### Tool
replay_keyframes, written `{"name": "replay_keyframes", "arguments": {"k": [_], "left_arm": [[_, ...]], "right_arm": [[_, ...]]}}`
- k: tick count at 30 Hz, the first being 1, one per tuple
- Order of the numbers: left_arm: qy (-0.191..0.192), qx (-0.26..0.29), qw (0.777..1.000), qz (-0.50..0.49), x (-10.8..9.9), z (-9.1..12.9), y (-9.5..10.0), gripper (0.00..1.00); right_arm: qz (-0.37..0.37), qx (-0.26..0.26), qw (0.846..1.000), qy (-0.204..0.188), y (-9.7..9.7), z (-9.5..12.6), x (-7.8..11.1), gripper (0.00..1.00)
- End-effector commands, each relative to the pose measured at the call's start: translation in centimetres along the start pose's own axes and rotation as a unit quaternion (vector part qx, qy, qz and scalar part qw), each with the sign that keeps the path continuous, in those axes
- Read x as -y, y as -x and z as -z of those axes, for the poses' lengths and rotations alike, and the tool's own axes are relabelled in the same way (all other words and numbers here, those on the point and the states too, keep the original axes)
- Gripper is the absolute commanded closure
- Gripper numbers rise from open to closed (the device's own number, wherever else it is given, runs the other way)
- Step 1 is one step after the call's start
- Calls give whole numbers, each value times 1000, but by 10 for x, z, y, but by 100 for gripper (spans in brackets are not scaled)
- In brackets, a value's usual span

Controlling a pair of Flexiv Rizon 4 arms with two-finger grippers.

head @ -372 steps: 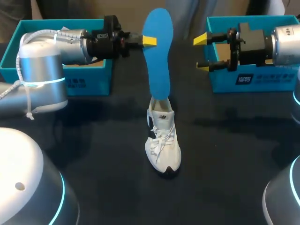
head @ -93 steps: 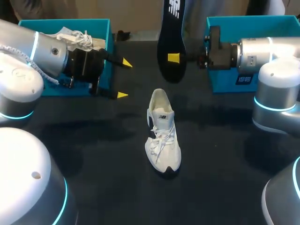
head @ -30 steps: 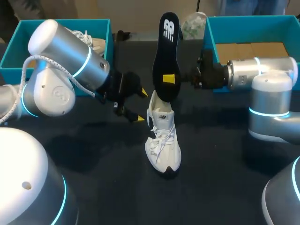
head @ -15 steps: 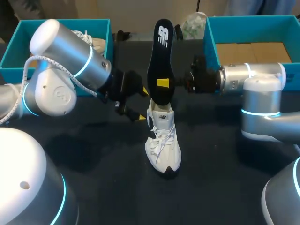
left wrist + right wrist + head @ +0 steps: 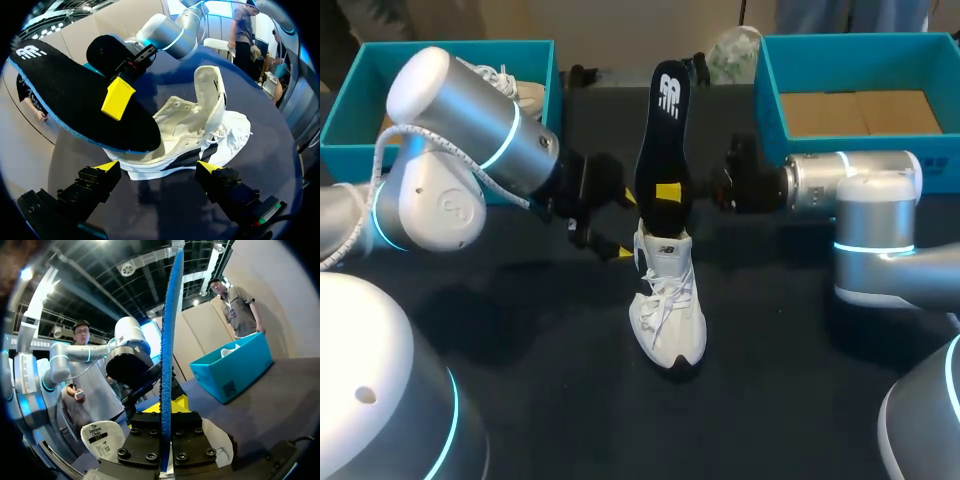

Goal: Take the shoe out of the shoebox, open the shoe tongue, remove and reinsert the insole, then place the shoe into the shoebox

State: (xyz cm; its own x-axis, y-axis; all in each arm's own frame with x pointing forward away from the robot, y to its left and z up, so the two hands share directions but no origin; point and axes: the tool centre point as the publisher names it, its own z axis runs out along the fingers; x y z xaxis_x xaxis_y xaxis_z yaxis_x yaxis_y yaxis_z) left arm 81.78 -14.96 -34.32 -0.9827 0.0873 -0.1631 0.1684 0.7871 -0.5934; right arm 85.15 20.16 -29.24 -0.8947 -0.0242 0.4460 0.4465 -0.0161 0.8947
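A: Where's the shoe [image 5: 667, 300]?
B: Standing on the counter [image 5: 520, 330], toe toward the head camera.
A: Insole [image 5: 662, 140]?
B: Upright, clamped in the right gripper [image 5: 666, 192], lower end at the shoe's opening.
A: Left gripper [image 5: 618, 225]?
B: Fingers apart, just beside the heel, not touching it.

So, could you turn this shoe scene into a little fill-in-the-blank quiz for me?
1. The shoe is ___ in colour.
2. The right gripper holds the insole nearly upright, its lower end over the ___'s opening.
3. The left gripper is ___, with the shoe just ahead of it.
4. The insole's top is black and its rim is ___.

Missing words: white; shoe; open; blue.
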Motion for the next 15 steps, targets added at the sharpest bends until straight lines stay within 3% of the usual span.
{"name": "replay_keyframes", "arguments": {"k": [1,15], "left_arm": [[2,-1,1000,0,1,-2,2,0],[2,-1,1000,0,1,-2,2,0]], "right_arm": [[-1,-3,1000,-1,4,-1,0,100],[-1,-3,1000,-4,4,-2,1,100]]}}
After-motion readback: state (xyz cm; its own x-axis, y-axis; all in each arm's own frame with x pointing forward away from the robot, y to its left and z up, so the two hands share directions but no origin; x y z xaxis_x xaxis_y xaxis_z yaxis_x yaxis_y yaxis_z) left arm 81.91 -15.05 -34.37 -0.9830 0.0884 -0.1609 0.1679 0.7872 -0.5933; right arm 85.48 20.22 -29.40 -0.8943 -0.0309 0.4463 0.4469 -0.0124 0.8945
